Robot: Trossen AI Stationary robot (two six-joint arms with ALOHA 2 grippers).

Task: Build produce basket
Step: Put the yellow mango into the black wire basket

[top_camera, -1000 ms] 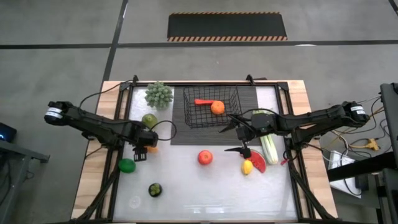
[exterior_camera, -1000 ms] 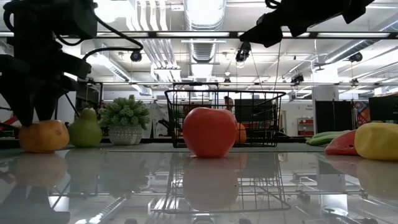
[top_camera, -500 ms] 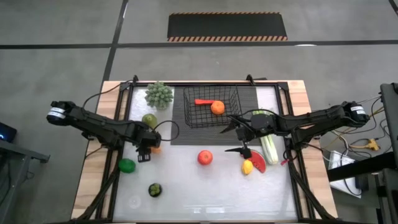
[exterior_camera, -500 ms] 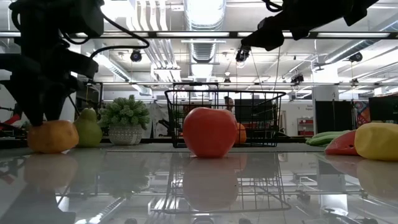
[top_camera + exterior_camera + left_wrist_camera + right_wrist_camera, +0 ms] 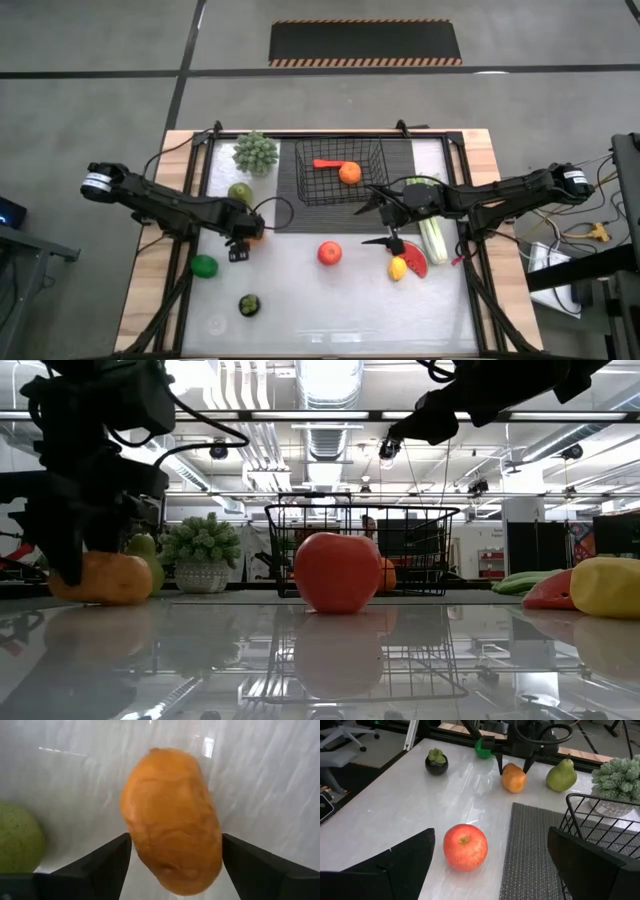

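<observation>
My left gripper (image 5: 242, 240) stands at the table's left middle, closing on an orange-yellow oblong fruit (image 5: 172, 820), which also shows in the low view (image 5: 105, 578). My right gripper (image 5: 380, 222) hangs open and empty above the table, between the black wire basket (image 5: 340, 185) and the lemon (image 5: 398, 268). The basket stands on the dark ribbed mat (image 5: 290, 215) and holds an orange (image 5: 349, 172) and a carrot (image 5: 325, 163). A red apple (image 5: 329, 253) rests on the table near the middle. My left gripper has the orange-yellow fruit between its two fingers (image 5: 107, 865), one on each long side (image 5: 131, 840). The fingers point down from above, as the right wrist view shows (image 5: 500, 767). The fruit's underside (image 5: 105, 602) is at the table top; whether it is lifted clear I cannot tell.
A green pear (image 5: 240, 192) and a potted plant (image 5: 255, 152) stand beyond the left gripper. A lime (image 5: 204, 266) and a small succulent in a dark pot lie nearer the front. A watermelon slice (image 5: 414, 262) and celery (image 5: 432, 235) lie at the right.
My left gripper has gone a little toward the table's right edge, and the orange-yellow fruit has gone along with it between the fingers, staying low at the table top and passing in front of the pear.
</observation>
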